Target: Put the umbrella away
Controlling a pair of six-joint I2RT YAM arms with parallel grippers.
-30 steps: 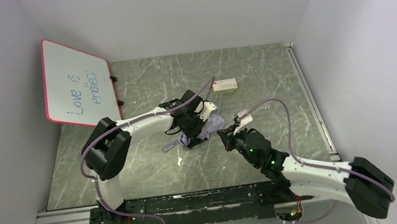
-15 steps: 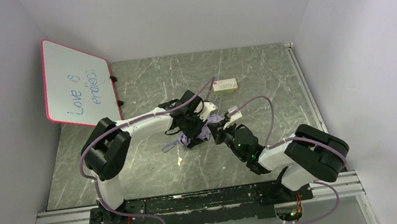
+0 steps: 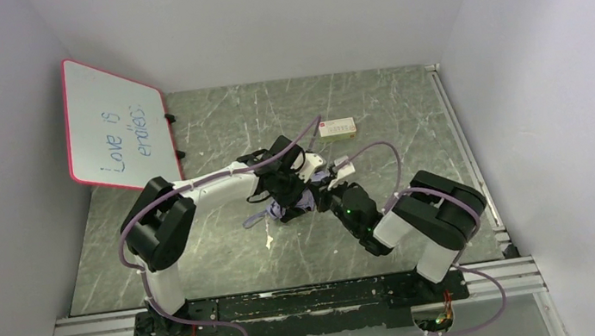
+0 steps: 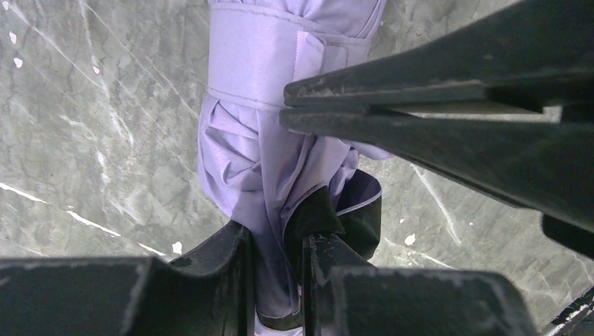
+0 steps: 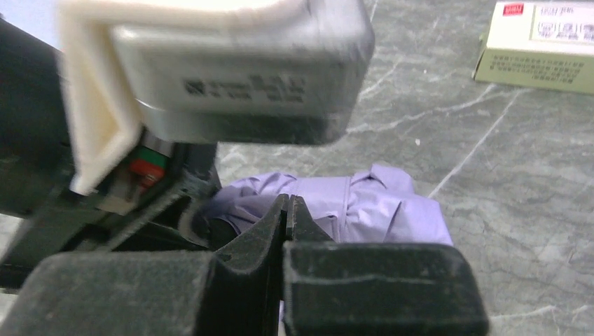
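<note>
The left gripper (image 4: 275,260) pinches the folded pale-lavender fabric umbrella (image 4: 245,150), so the right gripper (image 5: 287,206), closed empty beside it, might nudge the cloth free.

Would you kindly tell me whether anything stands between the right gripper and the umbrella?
Nothing visible does. The shut right gripper points straight at the umbrella, which the left gripper pinches; the left wrist camera hangs above that path.

Grey marbled tabletop (image 3: 408,110) (scratched) between plain white walls (image 3: 257,17).
</note>
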